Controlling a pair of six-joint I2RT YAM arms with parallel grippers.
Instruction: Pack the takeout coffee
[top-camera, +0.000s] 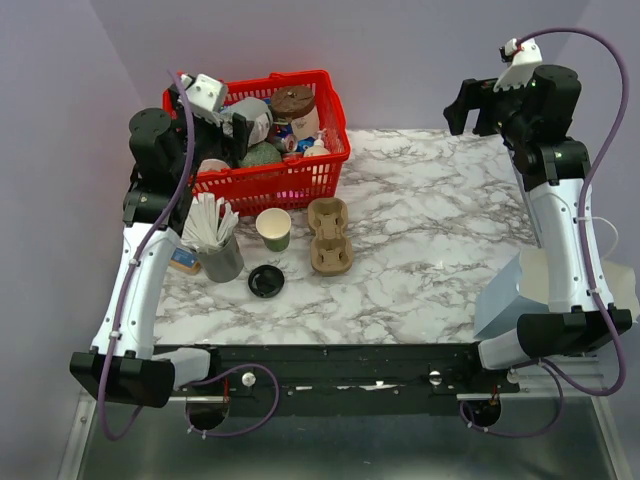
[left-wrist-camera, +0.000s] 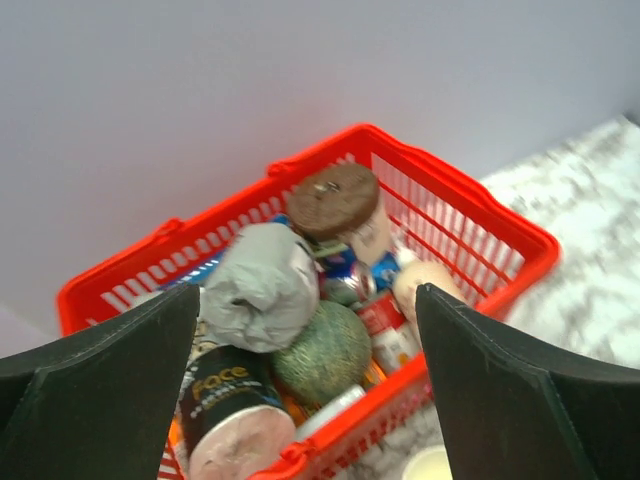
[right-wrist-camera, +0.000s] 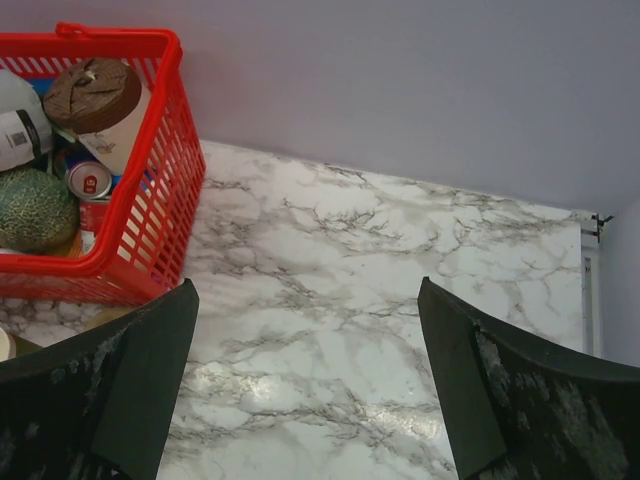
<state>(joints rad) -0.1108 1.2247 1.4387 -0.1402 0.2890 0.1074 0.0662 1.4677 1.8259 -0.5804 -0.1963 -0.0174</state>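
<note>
The takeout coffee is in two parts on the marble table: a small green paper cup (top-camera: 274, 228) standing upright without a cover, and its round black lid (top-camera: 266, 281) lying flat just in front of it. The cup's cream rim (left-wrist-camera: 430, 465) peeks in at the bottom of the left wrist view. My left gripper (top-camera: 240, 135) (left-wrist-camera: 308, 295) hangs open and empty over the red basket (top-camera: 300, 175), behind the cup. My right gripper (top-camera: 462, 108) (right-wrist-camera: 307, 285) is raised at the far right, open and empty over bare marble.
The red basket (left-wrist-camera: 470, 200) (right-wrist-camera: 180, 150) holds a melon, cans, a grey pouch and a brown-lidded tub. A brown cardboard cup carrier (top-camera: 329, 236) lies right of the cup. A grey metal cup of white stirrers (top-camera: 215, 245) stands to its left. A pale blue bag (top-camera: 515, 295) sits near right.
</note>
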